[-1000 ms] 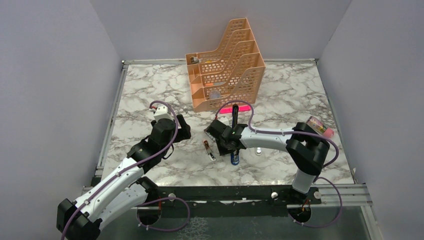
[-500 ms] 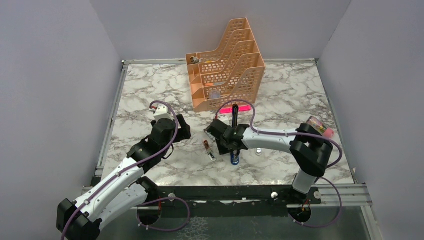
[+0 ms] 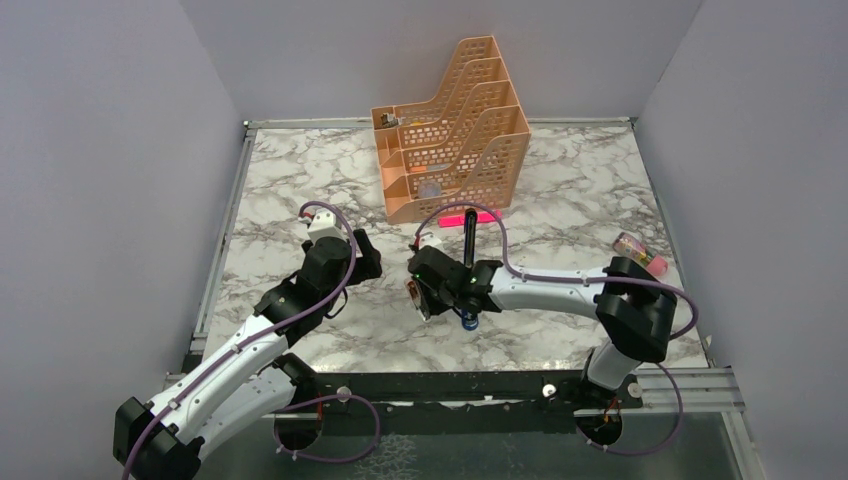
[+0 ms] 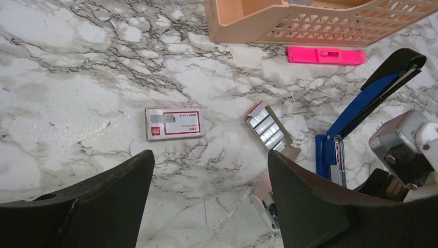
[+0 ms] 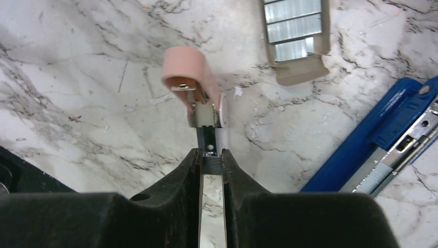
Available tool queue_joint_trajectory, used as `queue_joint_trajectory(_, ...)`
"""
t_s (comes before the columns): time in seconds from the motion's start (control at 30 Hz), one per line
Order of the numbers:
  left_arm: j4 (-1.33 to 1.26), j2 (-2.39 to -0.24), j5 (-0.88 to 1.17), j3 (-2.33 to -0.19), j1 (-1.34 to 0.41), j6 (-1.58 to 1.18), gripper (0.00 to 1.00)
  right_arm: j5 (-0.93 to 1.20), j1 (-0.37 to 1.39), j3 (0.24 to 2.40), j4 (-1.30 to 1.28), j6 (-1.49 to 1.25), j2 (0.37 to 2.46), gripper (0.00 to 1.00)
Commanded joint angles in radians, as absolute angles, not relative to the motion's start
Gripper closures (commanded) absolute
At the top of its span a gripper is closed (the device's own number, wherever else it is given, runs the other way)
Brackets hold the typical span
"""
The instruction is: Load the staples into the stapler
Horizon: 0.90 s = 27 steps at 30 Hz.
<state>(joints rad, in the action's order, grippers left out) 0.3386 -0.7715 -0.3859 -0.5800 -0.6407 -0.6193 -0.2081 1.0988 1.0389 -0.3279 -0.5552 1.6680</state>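
Staples (image 5: 295,31) sit on the tabletop (image 5: 77,77) at upper right of the right wrist view, near the open stapler (image 5: 385,144); right fingers (image 5: 181,191) pinch a small strip of staples above the peach-pink piece (image 5: 185,66), left fingers (image 4: 103,201) gape wide, so dragging it may scatter them.

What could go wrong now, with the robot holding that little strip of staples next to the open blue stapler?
1. The right gripper pinches only a small strip of staples, so it might slip or twist out.
2. The open stapler and the tray of staples lie close beside that arm; a bump might tip the stapler or scatter staples.
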Motion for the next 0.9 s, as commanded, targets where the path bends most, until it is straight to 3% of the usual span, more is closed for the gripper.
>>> queue_joint_trajectory(0.0,0.325,-0.768,-0.385,-0.577,-0.637,-0.609,0.18,-0.204,1.126,1.043,-0.270,-0.504,1.682,0.79)
queue_joint_trajectory(0.87,0.325,-0.778,-0.388,-0.579,-0.637,-0.608,0.18,-0.222,1.137,1.041,-0.240,-0.468,1.738,0.79)
